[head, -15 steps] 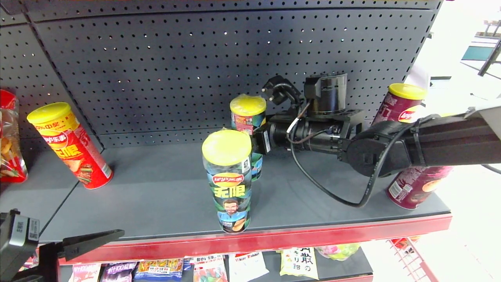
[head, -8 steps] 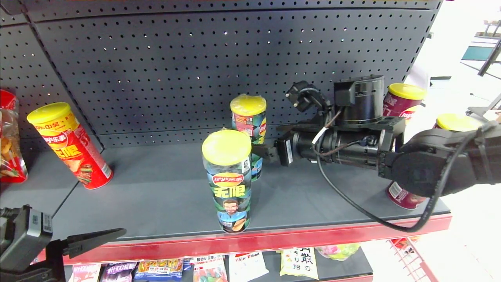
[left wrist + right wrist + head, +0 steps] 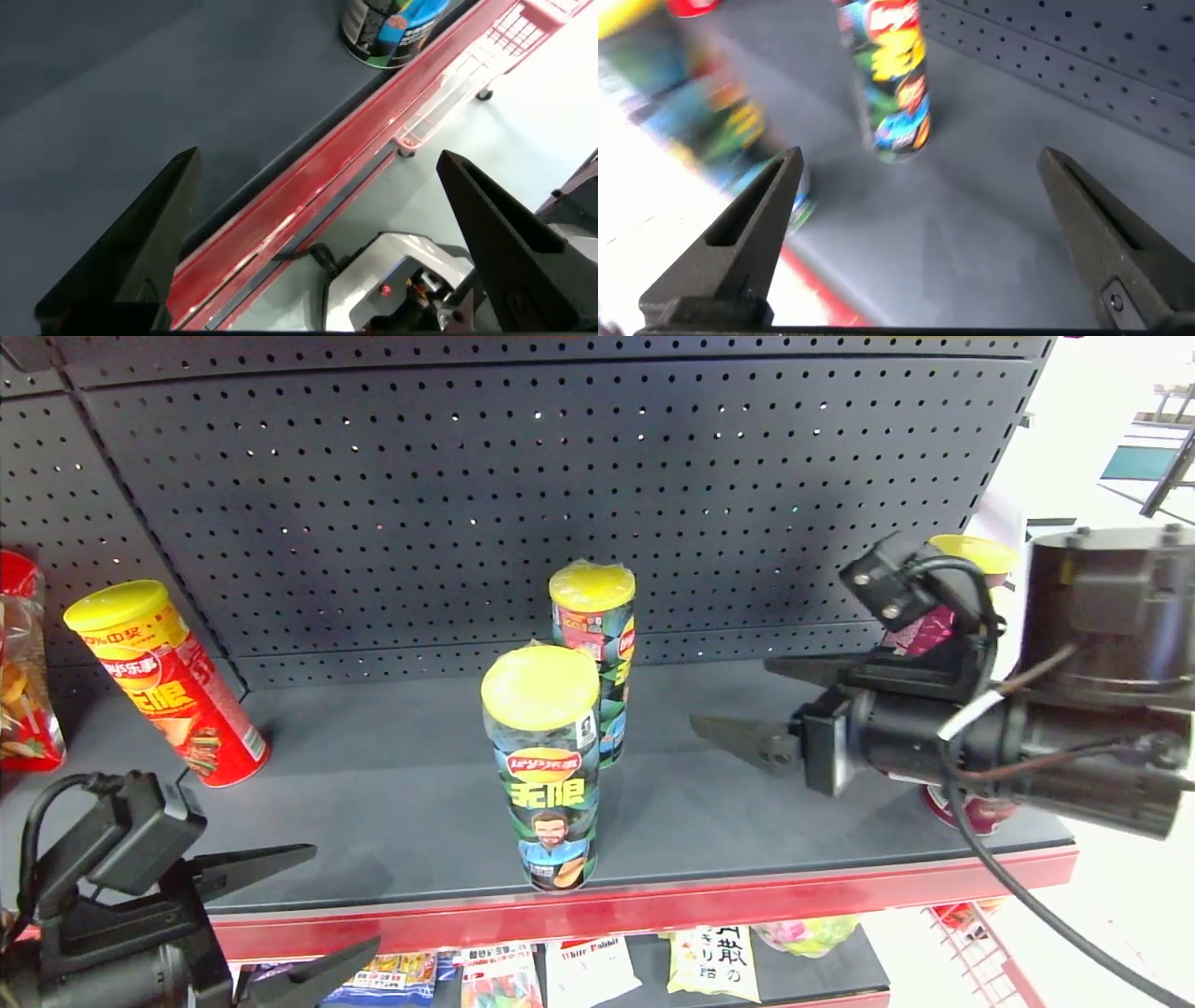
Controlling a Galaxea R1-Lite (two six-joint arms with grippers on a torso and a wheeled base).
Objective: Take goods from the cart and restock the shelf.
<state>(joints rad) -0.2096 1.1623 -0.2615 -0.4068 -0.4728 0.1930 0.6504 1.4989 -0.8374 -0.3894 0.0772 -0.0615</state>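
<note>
**Status.** Restocking is judged to be part done. Two green cans stand upright on the shelf (image 3: 392, 803). The front can (image 3: 546, 775) is at the lip (image 3: 653, 901). The rear can (image 3: 593, 625) is directly behind the front can, around the middle of the shelf's depth. A red can (image 3: 163, 681) sits well to the left of the front can. A maroon can (image 3: 971, 555) sits well to its right, partly hidden by the right arm.

**Right gripper** (image 3: 733, 695). The fingers are spread wide with nothing between them. It is to the right of the front can, above the shelf deck and apart from every can.

**Left gripper** (image 3: 344, 896). The fingers are spread and it holds nothing. It is low and to the left of the front can, over the lip.

**Remaining work.** Neither claw carries goods, so placing the next can calls for a fresh pick. A red wire frame below and to the right of the front can is probably the cart (image 3: 523, 23); its contents cannot be seen. The shelf looks able to take more cans on either side of the front can.
</note>
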